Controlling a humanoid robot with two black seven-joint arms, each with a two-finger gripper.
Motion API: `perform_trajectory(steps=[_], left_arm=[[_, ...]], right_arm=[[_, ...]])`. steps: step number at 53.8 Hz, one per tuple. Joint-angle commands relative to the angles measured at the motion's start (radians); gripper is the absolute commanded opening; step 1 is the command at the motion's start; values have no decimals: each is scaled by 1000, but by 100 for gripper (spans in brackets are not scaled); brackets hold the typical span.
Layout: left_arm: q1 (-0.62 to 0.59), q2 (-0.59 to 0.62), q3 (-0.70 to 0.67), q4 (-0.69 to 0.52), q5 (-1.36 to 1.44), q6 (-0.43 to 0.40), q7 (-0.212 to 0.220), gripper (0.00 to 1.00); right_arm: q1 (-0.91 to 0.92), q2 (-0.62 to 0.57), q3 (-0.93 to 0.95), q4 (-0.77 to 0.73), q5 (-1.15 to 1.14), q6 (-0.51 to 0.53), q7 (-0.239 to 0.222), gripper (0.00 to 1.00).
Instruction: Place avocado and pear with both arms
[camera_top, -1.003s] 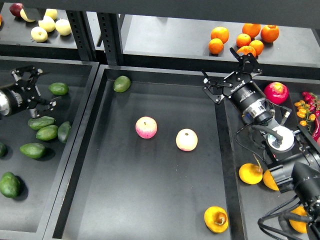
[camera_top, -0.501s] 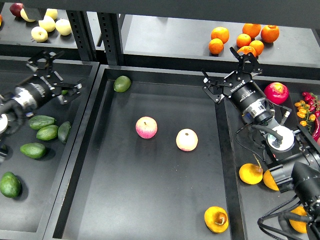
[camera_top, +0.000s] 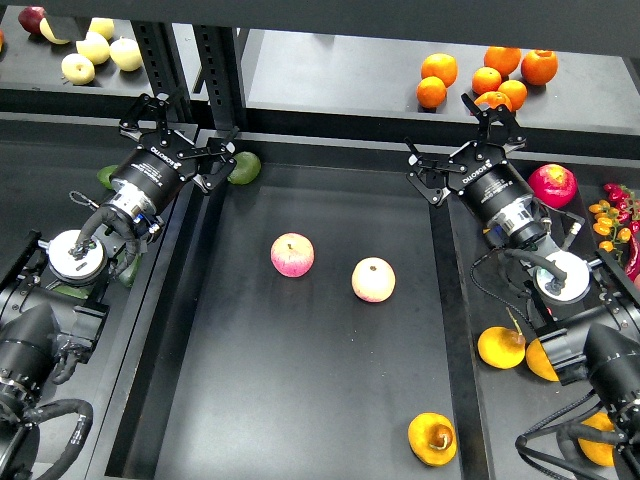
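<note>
A yellow-orange pear (camera_top: 432, 438) with a brown dimpled patch lies at the front of the middle tray (camera_top: 300, 400). A short oval green avocado (camera_top: 243, 167) lies in that tray's far left corner. My left gripper (camera_top: 185, 128) is open and empty, and its right finger is just beside this fruit. The longer dark green avocados of the left bin are mostly hidden under my left arm; a sliver (camera_top: 127, 268) shows. My right gripper (camera_top: 458, 142) is open and empty over the tray's far right edge, far from the pear.
Two pink-and-yellow apples (camera_top: 292, 254) (camera_top: 373, 279) lie mid-tray. The right bin holds yellow-orange fruits (camera_top: 500, 347) and a red apple (camera_top: 552, 185). Oranges (camera_top: 487, 78) and pale fruits (camera_top: 95, 48) sit on the back shelf. A shelf post (camera_top: 222, 60) stands behind the left gripper.
My left gripper has swung up and to the right, from over the left bin to the middle tray's far left corner, open all the way. The right arm has not moved.
</note>
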Motion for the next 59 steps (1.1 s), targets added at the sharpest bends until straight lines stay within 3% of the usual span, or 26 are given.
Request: perform_trajectory(steps=[1,12,35,42,47,54,59], left_arm=[[2,-1,-27,1,-1,0,-4,97],[12,-1,-35,-1,-63,0,-81,97],[25,-1,-56,2,-156,0,-85,99],[40,-1,-55,-2,-158,0,-85,100],[46,-1,-53,-2,-158,0,-85,100],[52,-1,-47,-2,-158,0,-85,100],[54,-1,-46,-1,-158,0,-85,100]], right_arm=[[0,0,0,-1,0,0,0,100],[0,0,1,-5,0,0,0,100],[0,0,0,-5,-9,0,-21,100],[7,0,-9,-1,-31,0,-75,100],[40,0,-17,7,-51,0,-155,100],[72,0,-90,30,-80,0,-230,100],[89,0,-164,53,-78,0,-241,100]])
